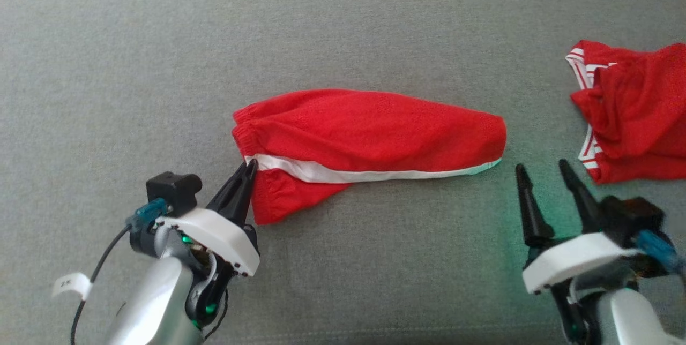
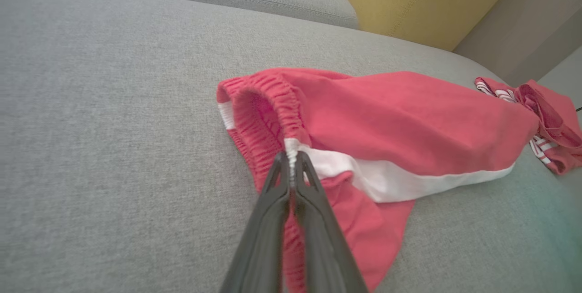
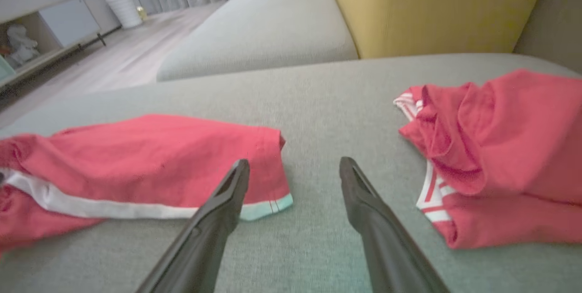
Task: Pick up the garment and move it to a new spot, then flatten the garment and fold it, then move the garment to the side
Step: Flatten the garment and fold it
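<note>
Garment [image 1: 370,130] waistband in pinch of left end effector [image 1: 251,165] (right end effector [image 1: 541,166] spread, beside hem)

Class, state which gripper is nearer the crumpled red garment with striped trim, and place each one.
Right. The right gripper is open just beside the crumpled garment, apart from it; the left gripper is far off, shut on the waistband of the red shorts.

Grey woven-fabric sofa seat [image 1: 343,23]: the reference surface. A crumpled red garment with red-and-white striped trim [image 1: 638,114] lies on its right part. A mustard-yellow fabric back cushion [image 3: 432,6] stands upright at its far edge. Pale wooden floor [image 3: 132,56] with a white ribbed cylindrical pot [image 3: 123,10] lies beyond its left end.
</note>
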